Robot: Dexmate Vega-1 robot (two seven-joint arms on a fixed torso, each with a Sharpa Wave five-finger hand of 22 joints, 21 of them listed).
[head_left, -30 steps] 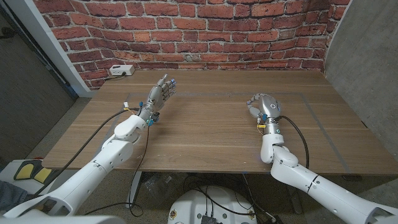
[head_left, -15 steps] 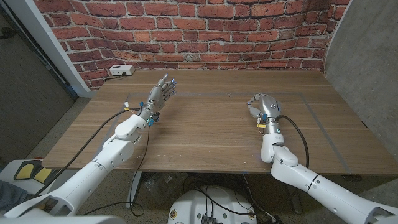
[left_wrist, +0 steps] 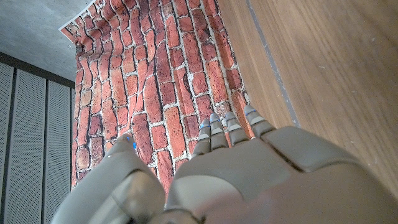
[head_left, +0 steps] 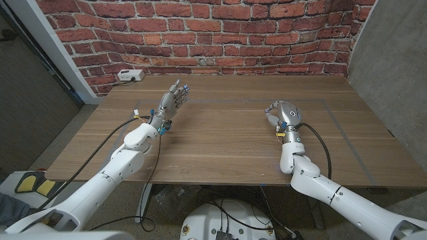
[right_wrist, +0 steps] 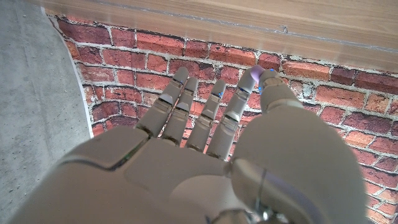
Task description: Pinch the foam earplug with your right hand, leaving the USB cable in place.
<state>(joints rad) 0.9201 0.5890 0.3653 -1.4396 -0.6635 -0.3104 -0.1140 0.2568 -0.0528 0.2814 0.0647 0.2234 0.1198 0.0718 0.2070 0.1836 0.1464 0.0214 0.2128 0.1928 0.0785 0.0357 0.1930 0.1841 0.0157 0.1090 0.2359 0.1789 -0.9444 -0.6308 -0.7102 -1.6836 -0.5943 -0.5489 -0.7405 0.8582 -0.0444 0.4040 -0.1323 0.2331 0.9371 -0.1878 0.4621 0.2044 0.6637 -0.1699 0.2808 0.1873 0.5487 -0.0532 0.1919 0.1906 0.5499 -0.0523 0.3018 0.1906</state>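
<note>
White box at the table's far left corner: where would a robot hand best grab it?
Probably across the long sides of the flat white oblong box, coming from above with the nearer left hand: it lies flat, with the brick wall close behind.

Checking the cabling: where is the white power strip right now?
In the head view, the power strip lies at the table's far left corner, against the brick wall, beyond the left hand.

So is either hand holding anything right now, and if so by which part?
Nothing is held. The left hand has its fingers extended and apart above the table; the right hand has its fingers slightly curved, with nothing between them.
</note>
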